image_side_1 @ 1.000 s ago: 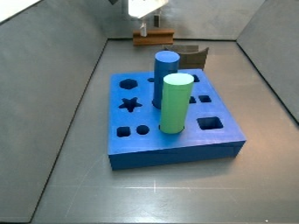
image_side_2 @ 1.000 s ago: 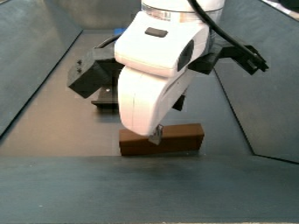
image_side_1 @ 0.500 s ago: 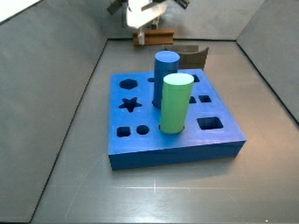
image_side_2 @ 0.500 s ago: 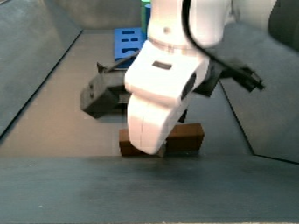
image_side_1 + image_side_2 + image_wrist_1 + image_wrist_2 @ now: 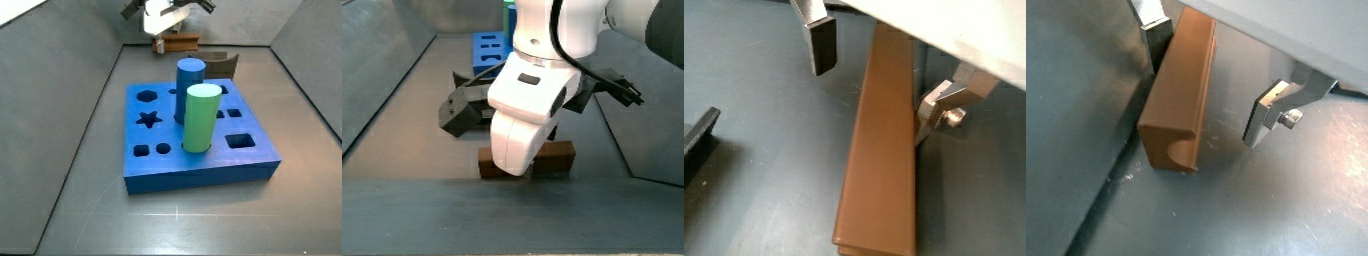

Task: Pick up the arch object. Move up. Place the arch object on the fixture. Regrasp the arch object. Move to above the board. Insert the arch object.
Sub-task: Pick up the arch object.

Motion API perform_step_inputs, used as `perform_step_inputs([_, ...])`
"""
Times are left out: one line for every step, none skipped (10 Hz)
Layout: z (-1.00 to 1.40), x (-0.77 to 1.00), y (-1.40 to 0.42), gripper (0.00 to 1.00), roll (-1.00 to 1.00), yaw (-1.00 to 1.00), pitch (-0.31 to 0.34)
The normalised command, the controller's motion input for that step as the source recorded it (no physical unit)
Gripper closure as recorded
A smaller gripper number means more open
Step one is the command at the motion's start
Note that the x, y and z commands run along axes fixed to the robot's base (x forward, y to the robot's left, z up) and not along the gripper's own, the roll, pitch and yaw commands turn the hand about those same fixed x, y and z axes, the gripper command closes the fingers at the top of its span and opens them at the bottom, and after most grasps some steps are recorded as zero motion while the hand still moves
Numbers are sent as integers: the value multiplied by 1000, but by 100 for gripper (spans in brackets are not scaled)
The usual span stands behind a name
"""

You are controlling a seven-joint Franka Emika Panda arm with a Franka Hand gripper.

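The arch object point(image 5: 882, 150) is a long brown wooden bar lying on the grey floor near the back wall; it also shows in a wrist view point(image 5: 1177, 90) and in both side views point(image 5: 179, 44) point(image 5: 557, 158). My gripper point(image 5: 874, 98) is open and straddles the bar. One finger point(image 5: 1153, 35) is close against one long side, and the other finger point(image 5: 1275, 108) stands clear of the other side. In a side view the gripper point(image 5: 166, 30) sits over the bar. The dark fixture point(image 5: 222, 62) point(image 5: 462, 112) stands beside it. The blue board point(image 5: 201, 150) lies nearer the front.
A blue cylinder point(image 5: 190, 78) and a green cylinder point(image 5: 201, 118) stand upright in the board. Grey sloped walls enclose the floor on both sides. The arm's white body point(image 5: 529, 110) sits above the fingers in that side view.
Since a second ago the wrist has come down over the arch object. In the last half second it has barely moved. The bar has not moved.
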Motion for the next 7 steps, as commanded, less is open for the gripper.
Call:
perform_step_inputs([-857,6,-294,0,-47,214,-56])
perform_step_inputs([-840,-20,-214,0,-17,114,-99])
perform_step_inputs([-77,-89,63,0,-69,0,-1])
perform_step_inputs([0,0,0,0,0,0,9])
perform_step_inputs([0,0,3,100,0,0,0])
perform_step_inputs([0,0,31,100,19,0,0])
perform_step_inputs([0,0,0,100,0,0,0])
